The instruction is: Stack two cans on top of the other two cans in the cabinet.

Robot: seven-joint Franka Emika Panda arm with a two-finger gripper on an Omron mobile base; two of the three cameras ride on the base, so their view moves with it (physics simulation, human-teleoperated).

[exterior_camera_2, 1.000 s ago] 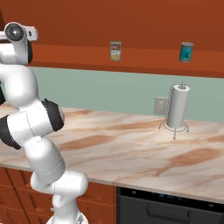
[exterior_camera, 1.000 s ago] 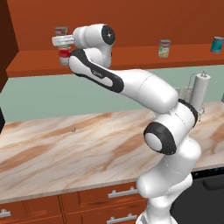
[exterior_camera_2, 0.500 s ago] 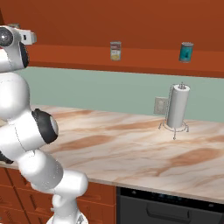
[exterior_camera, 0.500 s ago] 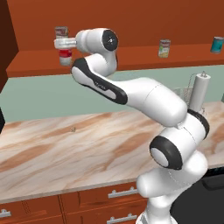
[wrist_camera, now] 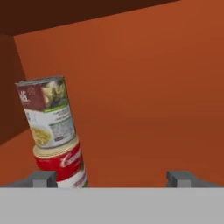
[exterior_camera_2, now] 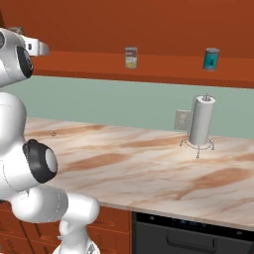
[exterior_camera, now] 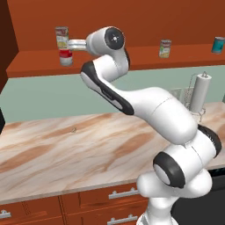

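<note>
Gripper [wrist_camera: 111,178] jaws spread wide, empty, just beside the stack on the cabinet [exterior_camera: 39,59] ledge: a yellow-green can [wrist_camera: 47,111] sits on the red can [wrist_camera: 62,164]. Another yellow-green can [exterior_camera: 165,48] and the teal can [exterior_camera: 218,44] stand apart.

Even, fairly bright rendered light fills the base views, with a soft sheen on the white arm [exterior_camera: 149,105] and only faint shadows on the marble counter [exterior_camera: 57,154]. Ahead of the gripper [wrist_camera: 111,177], the cabinet [wrist_camera: 153,87] back panel glows evenly, darkening toward the upper-left corner. All pictures look slightly soft, without glare or edge distortion.
</note>
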